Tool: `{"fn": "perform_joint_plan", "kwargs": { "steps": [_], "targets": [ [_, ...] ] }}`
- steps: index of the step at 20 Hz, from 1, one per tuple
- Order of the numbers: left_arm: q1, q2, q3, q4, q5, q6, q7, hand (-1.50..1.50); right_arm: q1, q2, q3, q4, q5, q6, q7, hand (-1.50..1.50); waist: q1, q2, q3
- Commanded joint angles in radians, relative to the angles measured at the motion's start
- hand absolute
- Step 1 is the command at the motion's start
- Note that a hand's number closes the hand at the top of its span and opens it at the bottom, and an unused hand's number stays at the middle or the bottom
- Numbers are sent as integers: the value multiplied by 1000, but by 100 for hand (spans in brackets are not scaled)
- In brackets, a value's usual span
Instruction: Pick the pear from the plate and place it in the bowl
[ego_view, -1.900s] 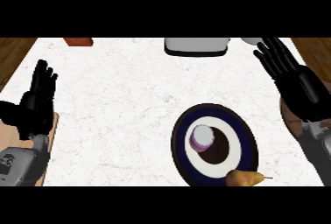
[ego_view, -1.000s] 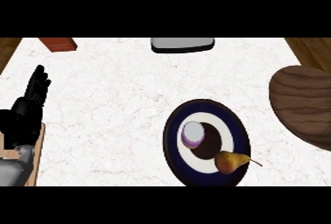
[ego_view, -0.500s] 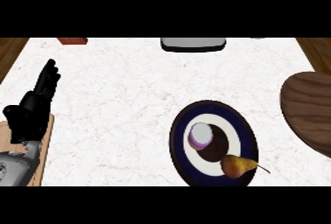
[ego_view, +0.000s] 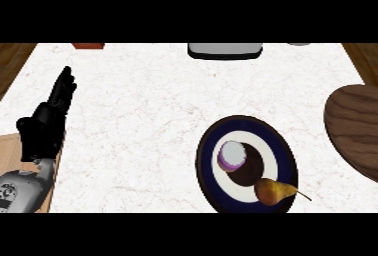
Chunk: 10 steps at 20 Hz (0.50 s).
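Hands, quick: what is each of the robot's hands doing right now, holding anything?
Left hand: open, fingers straight, holding nothing, resting at the counter's left edge.
Right hand: not in view, so it cannot be told.

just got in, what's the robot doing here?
Nothing is held yet. The pear lies on the near rim of the plate, beside a purple-and-white item. The left hand rests open at the left edge. The right hand is out of view. A brown wooden bowl sits at right.
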<state>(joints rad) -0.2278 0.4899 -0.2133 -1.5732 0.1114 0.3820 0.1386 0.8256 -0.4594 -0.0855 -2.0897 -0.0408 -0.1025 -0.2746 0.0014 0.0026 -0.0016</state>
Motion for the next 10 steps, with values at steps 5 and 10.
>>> {"fn": "perform_joint_plan", "kwargs": {
  "steps": [5,10],
  "targets": [
    [-54,-51,11,44,-42,-13,23,0,-113,-23,147,-51,207,31,271,-150,-4,0,1],
    [25,-57,24,-2,-58,-14,-11,0,-177,13,270,-23,337,35,453,-150,0,-2,1]
  ]
}}
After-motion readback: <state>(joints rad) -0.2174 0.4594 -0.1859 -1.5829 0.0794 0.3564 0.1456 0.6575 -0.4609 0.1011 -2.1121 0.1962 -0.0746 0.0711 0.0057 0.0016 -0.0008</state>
